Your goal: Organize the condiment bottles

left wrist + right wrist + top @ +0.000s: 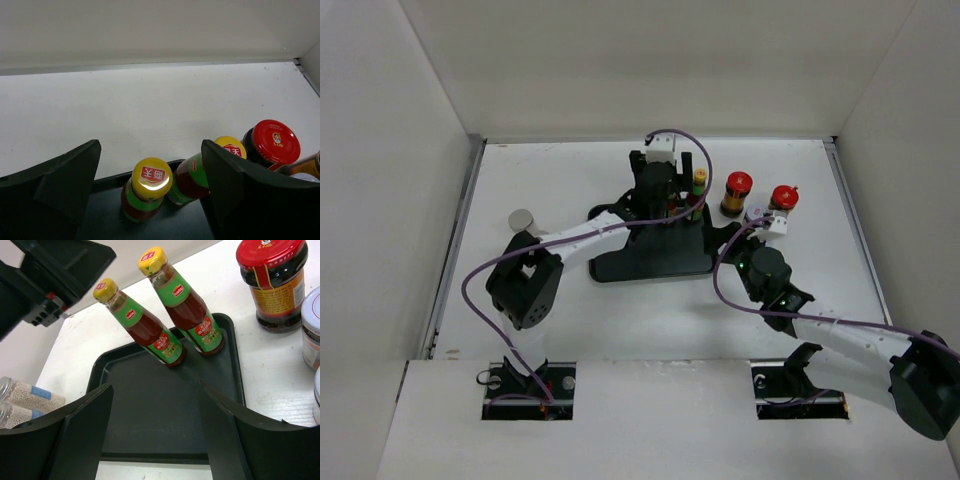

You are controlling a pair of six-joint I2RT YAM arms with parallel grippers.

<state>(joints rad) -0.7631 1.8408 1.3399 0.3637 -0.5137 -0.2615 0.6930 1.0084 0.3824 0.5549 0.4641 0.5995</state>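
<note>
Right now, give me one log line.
left gripper open above slim bottles | right gripper open over tray | slim bottles standing on tray | red jars off tray

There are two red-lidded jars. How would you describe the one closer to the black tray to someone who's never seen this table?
Find the black tray in the middle of the white table. Off its far right corner stand two squat dark jars with red lids. Yours is the left jar, beside the yellow-capped bottles; the right jar stands farther out.

Arms (575, 238): white links, black joints, purple cables (468, 290); matte black gripper fingers (60, 185).
</note>
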